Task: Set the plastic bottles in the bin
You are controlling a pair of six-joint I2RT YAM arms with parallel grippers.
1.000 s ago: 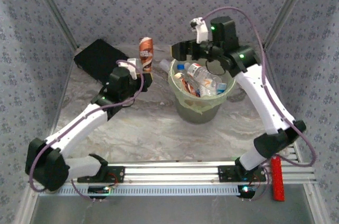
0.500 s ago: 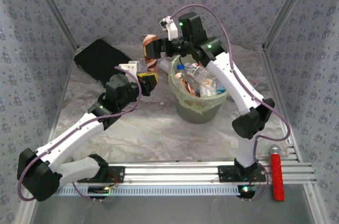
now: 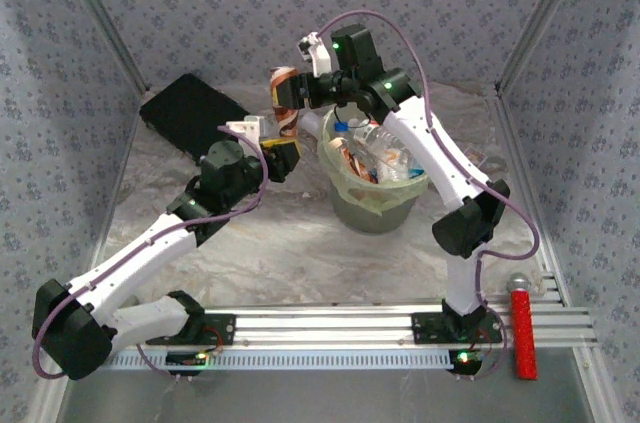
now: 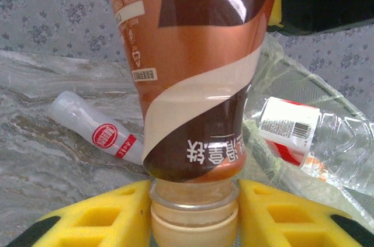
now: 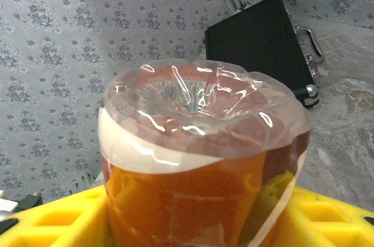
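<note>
A bottle with a brown and orange label (image 3: pixel 283 76) hangs cap down just left of the bin (image 3: pixel 375 213). My left gripper (image 3: pixel 283 155) is below it. In the left wrist view that gripper (image 4: pixel 194 218) is shut on the bottle (image 4: pixel 198 83) at its pale cap, a yellow finger against each side. My right gripper (image 3: pixel 286 95) comes in from the right and is shut on the bottle's upper body; in the right wrist view (image 5: pixel 198 223) the bottle (image 5: pixel 198 142) sits between its fingers. The bin holds several bottles (image 3: pixel 385 148). A small white bottle (image 4: pixel 96 133) lies on the table.
A flat black case (image 3: pixel 185 113) lies at the back left, also seen behind the bottle in the right wrist view (image 5: pixel 263 42). A red-handled tool (image 3: pixel 520 328) lies at the front right on the rail. Crinkled plastic sheet lines the bin.
My right arm swung left from over the bin to the raised bottle and closed on its body. My left arm moved slightly right and still has the bottle by the cap.
</note>
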